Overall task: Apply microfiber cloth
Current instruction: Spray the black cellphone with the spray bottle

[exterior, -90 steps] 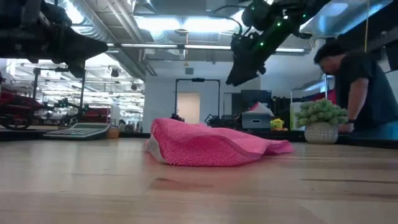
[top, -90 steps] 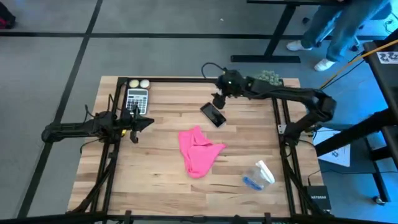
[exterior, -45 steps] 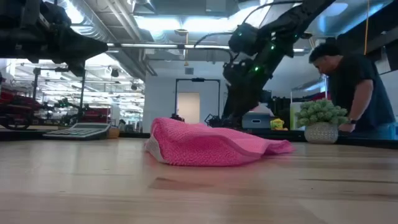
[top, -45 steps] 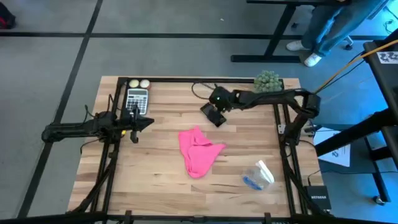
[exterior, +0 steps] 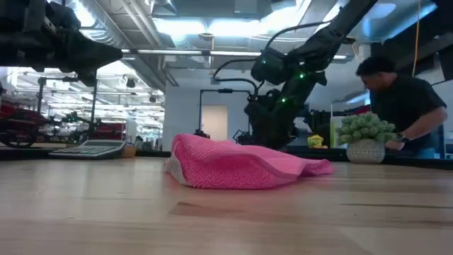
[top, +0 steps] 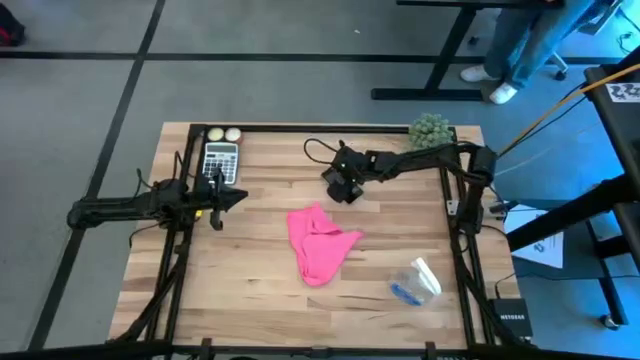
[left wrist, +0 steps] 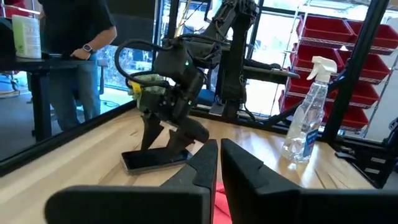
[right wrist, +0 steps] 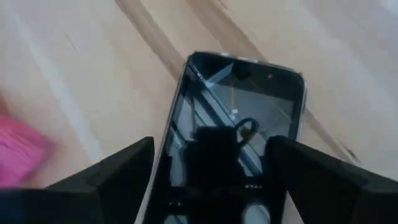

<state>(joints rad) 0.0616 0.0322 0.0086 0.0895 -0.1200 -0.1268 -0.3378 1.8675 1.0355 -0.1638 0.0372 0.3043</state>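
Our right hand has dropped, fingers spread, over the flat black glass phone, leaving the crumpled bright pink microfiber cloth untouched on the bench.

the right gripper hangs low with fingers spread wide, while the left gripper waits, fingers together.

Bare bench surrounds the microfiber cloth from 6 to 9 o'clock; the right gripper over the phone crowds 1 o'clock, spray bottle at 4.
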